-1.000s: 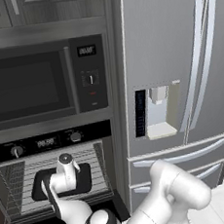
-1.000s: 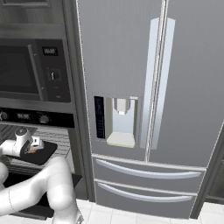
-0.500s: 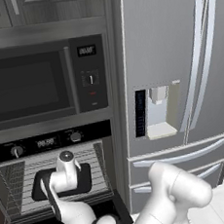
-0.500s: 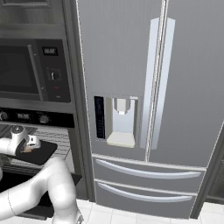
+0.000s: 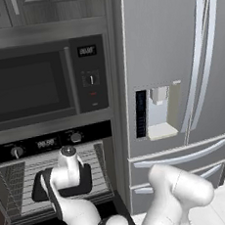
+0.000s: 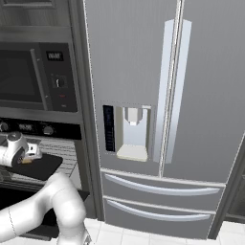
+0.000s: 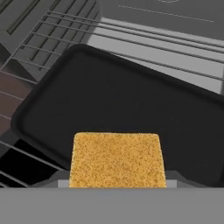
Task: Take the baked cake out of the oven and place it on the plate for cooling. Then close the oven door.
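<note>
We are at the pick-up step: our hand (image 5: 67, 174) sits inside the open oven (image 5: 53, 182), over the black tray (image 7: 127, 113) on the wire rack, with the cake (image 7: 117, 160) lifted. It has clamped the cake. Next we need to carry it out of the oven.

Golden-brown square cake (image 7: 117, 159) is held between gripper fingers above black baking tray (image 7: 122, 105). Tray rests on wire oven rack (image 7: 144, 48); grey oven wall (image 7: 175, 11) behind. Cake's lower edge hidden by grey gripper band.
</note>
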